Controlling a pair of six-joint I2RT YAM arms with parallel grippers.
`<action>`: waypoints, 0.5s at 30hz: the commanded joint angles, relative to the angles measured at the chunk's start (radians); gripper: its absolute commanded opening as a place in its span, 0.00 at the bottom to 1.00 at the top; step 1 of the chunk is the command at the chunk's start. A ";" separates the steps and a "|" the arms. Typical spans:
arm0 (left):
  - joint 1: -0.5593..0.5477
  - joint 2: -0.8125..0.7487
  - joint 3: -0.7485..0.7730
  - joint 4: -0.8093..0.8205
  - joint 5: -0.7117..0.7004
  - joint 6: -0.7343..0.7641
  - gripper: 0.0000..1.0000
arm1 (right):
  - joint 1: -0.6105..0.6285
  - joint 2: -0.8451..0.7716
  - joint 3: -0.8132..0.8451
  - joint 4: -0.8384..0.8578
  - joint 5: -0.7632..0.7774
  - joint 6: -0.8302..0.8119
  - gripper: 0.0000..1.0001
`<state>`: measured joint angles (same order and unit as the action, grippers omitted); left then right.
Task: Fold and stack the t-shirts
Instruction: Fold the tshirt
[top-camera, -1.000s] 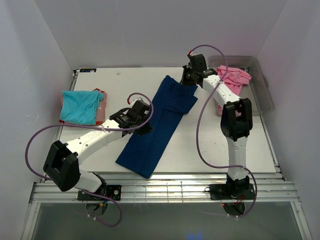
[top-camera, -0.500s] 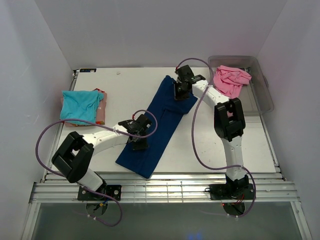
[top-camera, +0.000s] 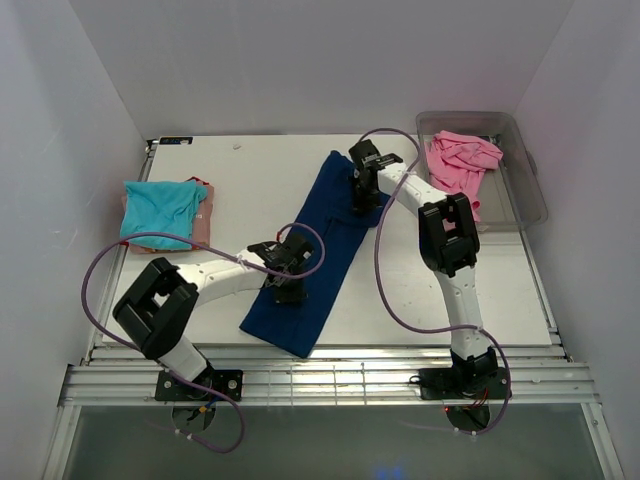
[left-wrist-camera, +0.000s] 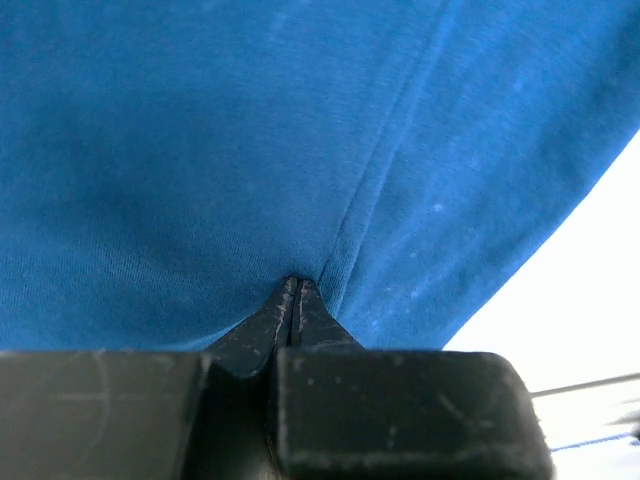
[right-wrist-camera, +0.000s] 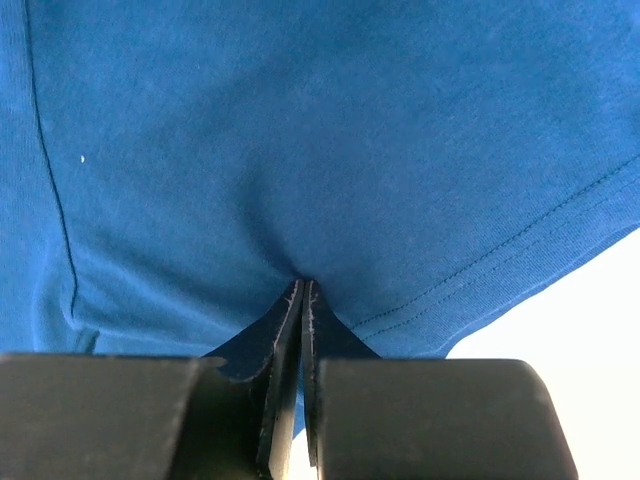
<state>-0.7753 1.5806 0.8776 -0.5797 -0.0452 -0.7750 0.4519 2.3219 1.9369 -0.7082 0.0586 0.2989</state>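
The navy blue t-shirt lies as a long folded strip running diagonally across the middle of the table. My left gripper stands on its lower half. In the left wrist view the jaws are shut, with the blue cloth puckered at their tips beside a seam. My right gripper stands on the shirt's upper part. Its jaws are shut, and the cloth gathers at their tips near a stitched hem. The turquoise t-shirt lies folded at the left. The pink t-shirt is bunched in the tub.
The clear plastic tub stands at the back right. A pinkish folded cloth shows under the turquoise shirt. Purple cables loop from both arms. White walls close in the left, back and right. The metal rail runs along the near edge.
My right gripper has come from the shirt's far right corner down onto its upper part. My left gripper has moved from the shirt's left edge onto its lower half. The shirt's near end has shifted slightly right.
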 joint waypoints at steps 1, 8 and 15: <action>-0.044 0.056 0.009 0.021 0.089 -0.035 0.00 | -0.005 0.097 0.071 -0.057 0.079 -0.004 0.08; -0.096 0.146 0.101 0.031 0.116 -0.073 0.00 | -0.009 0.215 0.270 -0.062 0.098 0.026 0.08; -0.113 0.194 0.159 0.014 0.094 -0.072 0.00 | -0.030 0.258 0.323 0.053 0.048 0.080 0.08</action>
<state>-0.8745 1.7451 1.0351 -0.5224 0.0608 -0.8429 0.4492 2.5107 2.2555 -0.7589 0.1009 0.3408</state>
